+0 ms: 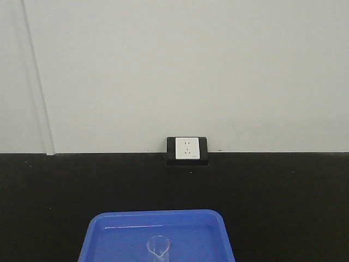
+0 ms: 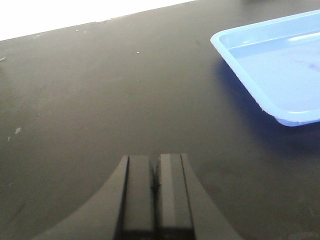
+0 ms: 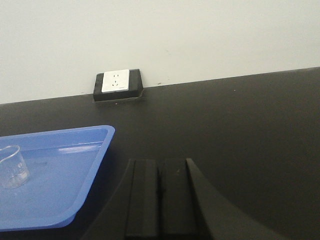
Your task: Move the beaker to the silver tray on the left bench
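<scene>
— Status?
— I see the small clear glass beaker (image 1: 158, 248) upright, mouth up, in the rectangular blue plastic tray (image 1: 163, 213), bottom centre of the front view.
— Fingers?
— Left gripper (image 2: 155, 174) and right gripper (image 3: 159, 175) both clenched on nothing.

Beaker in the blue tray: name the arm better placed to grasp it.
Probably right: the right gripper has the beaker in its view; the left gripper sees only the blue tray. Both are shut.

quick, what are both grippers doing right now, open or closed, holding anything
Left gripper: jaws closed, holding nothing.
Right gripper: jaws closed, holding nothing; the beaker sits in the blue tray.
</scene>
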### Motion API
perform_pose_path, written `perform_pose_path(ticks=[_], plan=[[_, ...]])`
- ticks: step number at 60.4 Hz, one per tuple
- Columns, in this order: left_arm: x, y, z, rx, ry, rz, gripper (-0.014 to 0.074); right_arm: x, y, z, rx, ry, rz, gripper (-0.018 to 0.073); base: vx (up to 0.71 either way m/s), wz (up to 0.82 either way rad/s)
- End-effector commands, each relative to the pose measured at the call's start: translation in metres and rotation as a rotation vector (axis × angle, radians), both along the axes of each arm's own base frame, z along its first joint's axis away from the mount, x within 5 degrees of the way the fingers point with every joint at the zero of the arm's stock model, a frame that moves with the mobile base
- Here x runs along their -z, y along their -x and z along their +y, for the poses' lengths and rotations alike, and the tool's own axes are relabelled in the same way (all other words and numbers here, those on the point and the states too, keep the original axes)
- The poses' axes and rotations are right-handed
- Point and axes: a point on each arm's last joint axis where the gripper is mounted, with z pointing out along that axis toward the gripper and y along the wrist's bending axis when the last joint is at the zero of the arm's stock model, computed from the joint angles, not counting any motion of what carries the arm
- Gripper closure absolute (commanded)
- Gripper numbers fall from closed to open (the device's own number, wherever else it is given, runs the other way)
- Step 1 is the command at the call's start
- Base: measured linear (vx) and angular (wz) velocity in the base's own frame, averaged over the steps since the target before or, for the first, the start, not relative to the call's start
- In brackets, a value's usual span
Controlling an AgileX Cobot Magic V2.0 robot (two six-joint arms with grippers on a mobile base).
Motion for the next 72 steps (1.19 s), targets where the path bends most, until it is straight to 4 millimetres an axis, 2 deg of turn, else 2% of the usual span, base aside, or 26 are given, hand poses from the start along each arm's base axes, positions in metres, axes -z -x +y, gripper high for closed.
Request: perform_pose_path(ticks=[1,41,52,61,68,72], plan=[[-0.001,-0.002,-0.001,0.012,0.008,-0.070,0.0595,-0.007,0.000,0.001,-0.005,0.003,-0.091,0.0571,0.00,0.00],[-0.001,-0.002,-0.001,0.012,0.008,-0.070,0.0595,-0.007,0.000,0.001,-0.005,0.003,-0.093,0.0571,0.00,0.00],[-0.001,-0.002,-0.001,0.012,0.008,-0.070,0.0595,-0.012,0.001,0.001,-0.011,-0.010,-0.154,0.0571,0.00,0.00],[-0.001,-0.002,-0.001,0.012,0.008,-0.070,0.0595,-0.034,0.004,0.001,-0.019,-0.079,-0.299,0.0571,0.00,0.00],[-0.001,-0.002,-0.001,0.012,0.008,-0.070,0.0595,-0.066,0.008,0.001,-0.021,-0.073,-0.390,0.0571,0.00,0.00],[-0.001,-0.002,-0.001,0.012,0.008,-0.070,0.0595,-0.086,0.003,0.002,-0.019,-0.038,-0.390,0.0571,0.00,0.00]])
